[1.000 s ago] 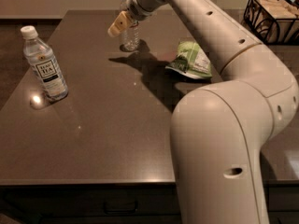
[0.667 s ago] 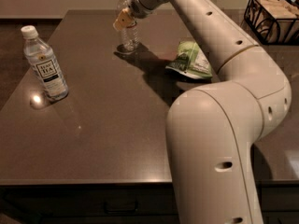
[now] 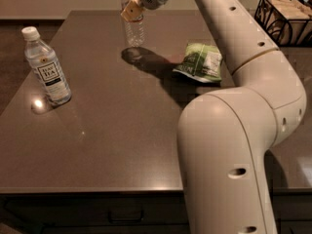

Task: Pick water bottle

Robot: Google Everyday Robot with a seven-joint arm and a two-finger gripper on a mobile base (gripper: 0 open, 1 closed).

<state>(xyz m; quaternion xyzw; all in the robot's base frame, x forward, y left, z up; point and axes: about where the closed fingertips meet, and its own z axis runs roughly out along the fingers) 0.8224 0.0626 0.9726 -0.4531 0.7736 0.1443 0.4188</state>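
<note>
The water bottle (image 3: pixel 134 29) is a slim clear ribbed bottle with a white cap, at the far middle of the table. My gripper (image 3: pixel 132 9) is shut on its upper part, with a tan fingertip (image 3: pixel 130 11) across its body. The bottle hangs upright, its base a little above the dark table (image 3: pixel 112 130), and its shadow lies just below it. My white arm reaches from the lower right up to the bottle.
A clear bottle with a white square tea label (image 3: pixel 47 67) stands at the left of the table. A green snack bag (image 3: pixel 200 62) lies right of the held bottle. A black wire basket (image 3: pixel 285 16) stands at the far right.
My gripper has risen with the water bottle in it, and the bottle has come up off the table. The tea bottle and the bag have not moved.
</note>
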